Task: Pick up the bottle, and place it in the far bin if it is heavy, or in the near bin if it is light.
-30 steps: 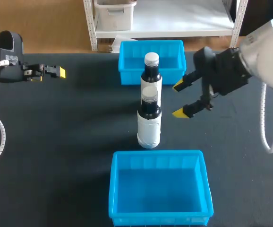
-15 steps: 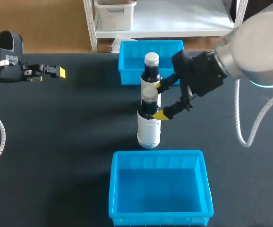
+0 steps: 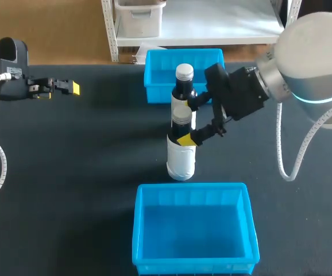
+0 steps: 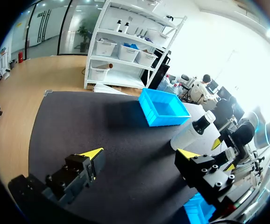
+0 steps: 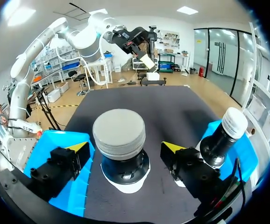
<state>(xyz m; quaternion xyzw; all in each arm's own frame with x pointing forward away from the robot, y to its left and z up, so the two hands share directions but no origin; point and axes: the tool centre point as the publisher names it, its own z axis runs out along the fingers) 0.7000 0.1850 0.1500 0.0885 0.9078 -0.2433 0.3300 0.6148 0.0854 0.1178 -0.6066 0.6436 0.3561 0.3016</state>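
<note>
Jaws apart, the right gripper (image 3: 188, 122) straddles the neck of the bottle (image 3: 181, 158) standing just beyond the near bin (image 3: 192, 187); the left gripper (image 3: 73, 87), also spread, hangs well off. Grasping seems in hand: next close, lift, judge weight.

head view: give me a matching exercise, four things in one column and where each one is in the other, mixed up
Column 1
1. left claw
2. right claw
3. near bin
4. far bin

Column 2
A. open, its fingers either side of the neck of the near bottle
B. right behind the far bottle
C. in front of the near bottle, nearest the camera
D. off at the left, away from both bottles

Pairs: 1-D, 2-A, 3-C, 4-B
</note>
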